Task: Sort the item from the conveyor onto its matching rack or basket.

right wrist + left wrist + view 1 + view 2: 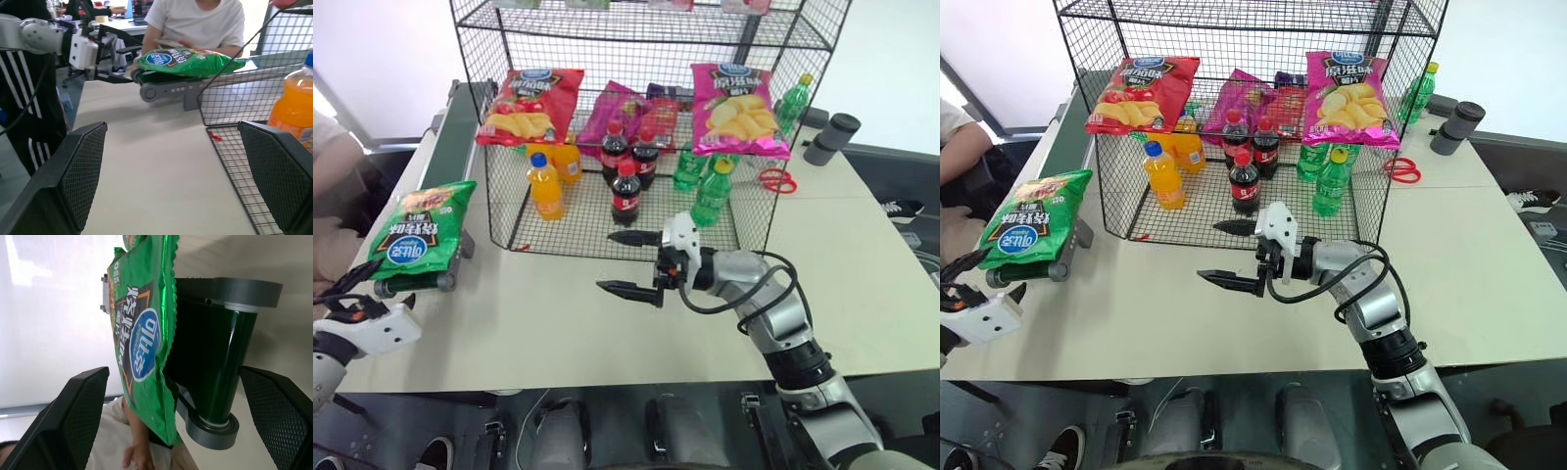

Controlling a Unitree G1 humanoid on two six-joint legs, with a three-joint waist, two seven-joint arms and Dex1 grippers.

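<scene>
Green crisp bag (419,238) w/ blue oval logo, white lettering too small to read, crisps pic at far end; lies flat on conveyor (450,116) end roller at table's (862,284) left edge, long axis along belt, logo end toward robot, overhanging roller. Left gripper (342,294) wide open, empty, just short of bag's near end. Right gripper (628,262) wide open, empty, pointing left over table centre, in front of rack (607,117). On rack: red bag (530,103), pink bag (736,108), orange soda bottle (545,186), cola bottles (626,194), green bottles (711,194).
</scene>
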